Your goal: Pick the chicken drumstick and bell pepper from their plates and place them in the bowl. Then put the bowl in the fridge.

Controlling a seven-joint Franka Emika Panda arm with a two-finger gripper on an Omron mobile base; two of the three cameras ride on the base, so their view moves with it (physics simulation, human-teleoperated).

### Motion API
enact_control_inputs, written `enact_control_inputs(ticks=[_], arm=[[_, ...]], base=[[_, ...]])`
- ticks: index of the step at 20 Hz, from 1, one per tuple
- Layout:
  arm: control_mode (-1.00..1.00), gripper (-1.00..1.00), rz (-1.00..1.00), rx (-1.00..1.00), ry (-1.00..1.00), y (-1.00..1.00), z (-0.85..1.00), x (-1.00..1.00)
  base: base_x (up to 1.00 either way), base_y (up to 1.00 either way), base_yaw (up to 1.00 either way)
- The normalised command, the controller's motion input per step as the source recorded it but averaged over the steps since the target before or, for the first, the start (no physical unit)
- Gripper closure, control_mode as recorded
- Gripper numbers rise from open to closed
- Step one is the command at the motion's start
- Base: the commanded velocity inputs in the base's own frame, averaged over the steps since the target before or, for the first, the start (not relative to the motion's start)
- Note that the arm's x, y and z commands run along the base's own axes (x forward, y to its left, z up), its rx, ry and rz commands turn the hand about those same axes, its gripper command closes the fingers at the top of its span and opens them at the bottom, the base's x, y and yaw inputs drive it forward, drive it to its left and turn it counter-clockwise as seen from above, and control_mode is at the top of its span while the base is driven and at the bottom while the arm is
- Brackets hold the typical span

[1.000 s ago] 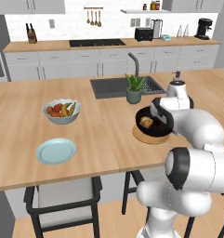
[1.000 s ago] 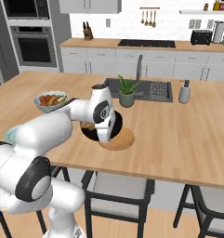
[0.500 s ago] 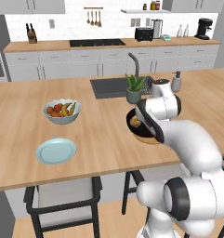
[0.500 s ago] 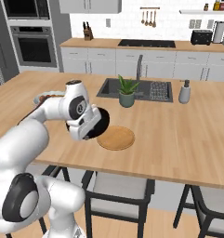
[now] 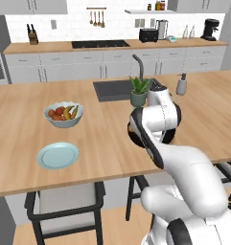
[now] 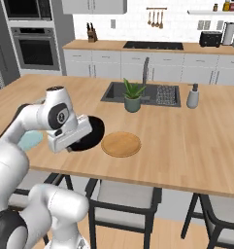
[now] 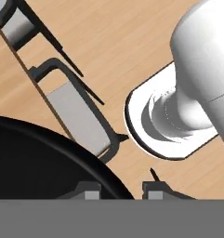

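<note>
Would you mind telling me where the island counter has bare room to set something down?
Bare wood runs from the wooden plate to the counter's right end, in front of the soap dispenser. There is also room left of the fruit bowl and between it and the blue plate. It is crowded around the black bowl, the tool and the potted plant.

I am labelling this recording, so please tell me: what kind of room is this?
A home kitchen, rendered: an island counter with a sink, wall ovens, and a toaster on the back counter.
</note>
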Motion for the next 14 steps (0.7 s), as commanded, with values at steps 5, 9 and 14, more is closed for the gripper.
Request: enact_control_inputs(ticks=[5,9,14], arm=[[-1.00,1.00,-0.17,0.01,-0.13,0.11,0.00,-0.76],[-1.00,1.00,-0.08,0.00,-0.11,0.00,-0.04,-0.24],[-1.00,1.00,-0.04,0.02,-0.09,0.00,-0.05,0.00]], base=[[0.00,0.00,0.00],[0.00,0.00,0.00],[0.00,0.00,0.00]])
